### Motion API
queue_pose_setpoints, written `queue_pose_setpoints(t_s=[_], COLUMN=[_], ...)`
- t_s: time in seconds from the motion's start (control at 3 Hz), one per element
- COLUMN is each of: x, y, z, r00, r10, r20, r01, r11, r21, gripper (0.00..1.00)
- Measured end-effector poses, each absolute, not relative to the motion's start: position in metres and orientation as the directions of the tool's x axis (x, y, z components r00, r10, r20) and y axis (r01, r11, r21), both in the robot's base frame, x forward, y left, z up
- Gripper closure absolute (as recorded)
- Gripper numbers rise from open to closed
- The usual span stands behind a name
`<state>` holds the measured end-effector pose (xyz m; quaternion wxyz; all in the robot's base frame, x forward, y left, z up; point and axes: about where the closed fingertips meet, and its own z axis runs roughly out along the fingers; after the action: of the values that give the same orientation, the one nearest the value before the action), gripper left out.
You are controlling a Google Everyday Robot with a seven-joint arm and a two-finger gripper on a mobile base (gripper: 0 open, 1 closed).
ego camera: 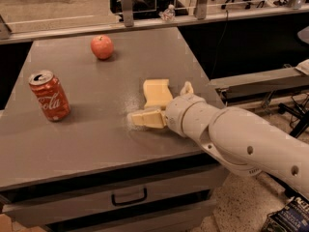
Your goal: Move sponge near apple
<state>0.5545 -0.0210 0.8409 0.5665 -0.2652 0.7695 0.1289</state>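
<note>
The pale yellow sponge [157, 92] lies flat on the grey table [96, 144], right of centre. The red apple [102, 47] sits at the far side, well left of and beyond the sponge. My gripper [158, 101] is at the sponge, low over the table, at the end of the white arm coming in from the right. It is open: one pale finger [146, 118] lies along the sponge's near side, and the other [186, 88] sticks up by its right side. The sponge rests on the table between them.
A red Coca-Cola can [49, 95] stands upright at the left of the table. Drawers with a handle [128, 196] are under the front edge. A railing [126, 6] runs behind the table. A grey bench [260, 83] stands to the right.
</note>
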Motion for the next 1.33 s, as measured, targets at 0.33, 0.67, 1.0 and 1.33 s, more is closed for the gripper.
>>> queue_pose_setpoints(t_s=[0.33,0.67,1.0,1.33], x=[0.558,0.548,0.545,0.543], y=[-0.013,-0.013,-0.015,-0.013], z=[0.850,0.835,0.827,0.834], r00=[-0.198,-0.279,-0.323,-0.326], r10=[-0.242,-0.242,-0.234,-0.232], r20=[-0.950,-0.929,-0.917,-0.917], r01=[-0.541,-0.507,-0.481,-0.468], r11=[0.835,0.859,0.875,0.882], r21=[-0.100,-0.072,-0.053,-0.057], gripper=[0.00,0.04,0.26,0.49])
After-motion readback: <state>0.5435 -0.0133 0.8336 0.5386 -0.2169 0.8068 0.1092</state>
